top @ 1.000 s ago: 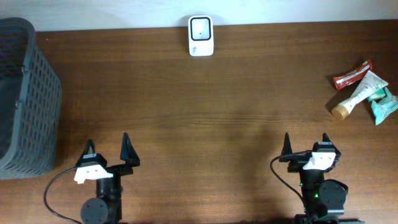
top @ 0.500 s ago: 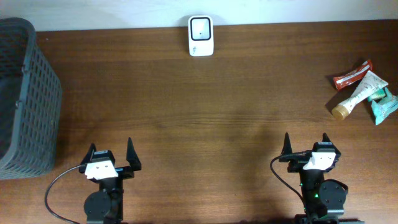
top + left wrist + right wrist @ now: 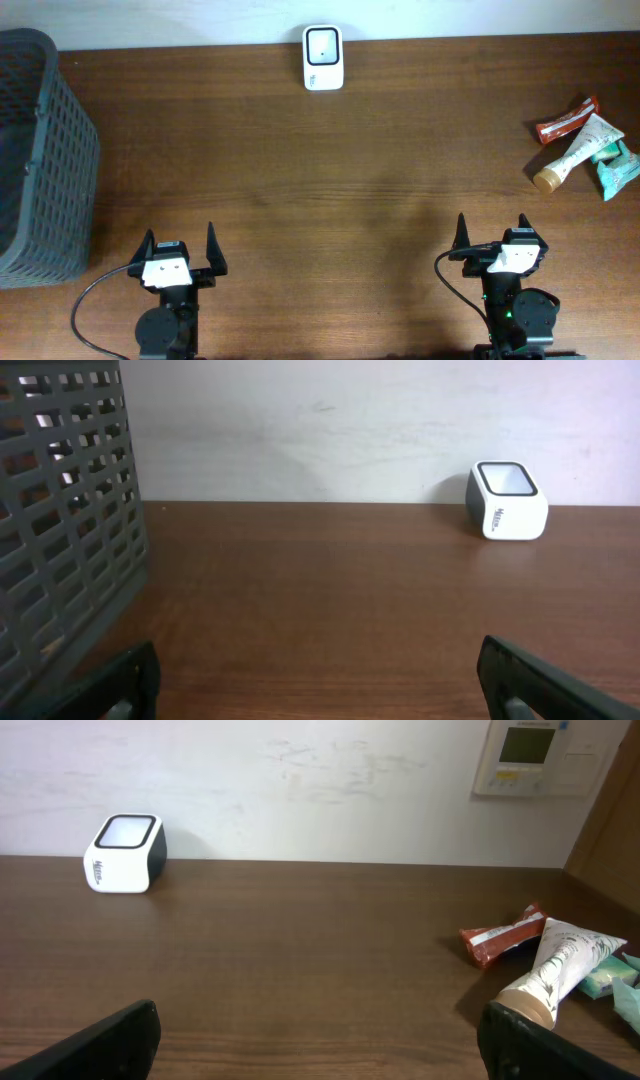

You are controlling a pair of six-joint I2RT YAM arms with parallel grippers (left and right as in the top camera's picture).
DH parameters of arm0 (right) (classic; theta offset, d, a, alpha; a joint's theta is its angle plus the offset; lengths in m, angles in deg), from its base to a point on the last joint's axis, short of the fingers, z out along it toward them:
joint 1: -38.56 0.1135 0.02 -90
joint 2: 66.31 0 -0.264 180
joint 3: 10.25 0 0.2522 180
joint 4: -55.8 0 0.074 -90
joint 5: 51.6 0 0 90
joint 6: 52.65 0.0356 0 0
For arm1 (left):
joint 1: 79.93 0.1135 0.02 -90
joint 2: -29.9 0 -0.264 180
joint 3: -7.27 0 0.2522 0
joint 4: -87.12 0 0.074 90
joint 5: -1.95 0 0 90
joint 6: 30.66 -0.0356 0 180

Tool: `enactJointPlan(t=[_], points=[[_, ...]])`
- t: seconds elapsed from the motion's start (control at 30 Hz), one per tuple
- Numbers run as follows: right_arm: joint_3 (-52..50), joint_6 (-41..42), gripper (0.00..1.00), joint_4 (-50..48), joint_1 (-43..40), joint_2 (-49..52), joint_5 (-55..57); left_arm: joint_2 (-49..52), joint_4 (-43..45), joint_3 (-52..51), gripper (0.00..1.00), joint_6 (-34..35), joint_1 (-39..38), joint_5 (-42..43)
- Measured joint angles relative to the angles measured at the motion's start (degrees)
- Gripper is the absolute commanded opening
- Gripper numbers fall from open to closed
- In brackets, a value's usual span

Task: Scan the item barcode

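Observation:
A white barcode scanner (image 3: 323, 57) with a dark window stands at the table's far edge; it also shows in the left wrist view (image 3: 506, 501) and the right wrist view (image 3: 124, 853). The items lie at the far right: a red packet (image 3: 565, 120), a white tube (image 3: 579, 152) with a tan cap, and a teal packet (image 3: 617, 170). The tube (image 3: 552, 970) and red packet (image 3: 503, 934) sit ahead and to the right of my right gripper (image 3: 490, 234), which is open and empty. At the near left my left gripper (image 3: 179, 244) is open, with nothing between its fingers.
A dark grey slatted basket (image 3: 42, 160) stands at the left edge, close to the left arm, and fills the left of the left wrist view (image 3: 60, 520). A white wall backs the table, with a wall panel (image 3: 540, 756) at upper right.
The left gripper has swung from a tilt to point straight ahead and shifted slightly right. The right arm and the items have not moved.

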Motion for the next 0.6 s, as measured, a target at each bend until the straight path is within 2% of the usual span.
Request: enactJointPlan(t=[0.6], points=[[0.0,0.0,0.99,0.0,0.0,0.0,0.0,0.0,0.0,0.0,0.99,-1.55,0.0,0.17]])
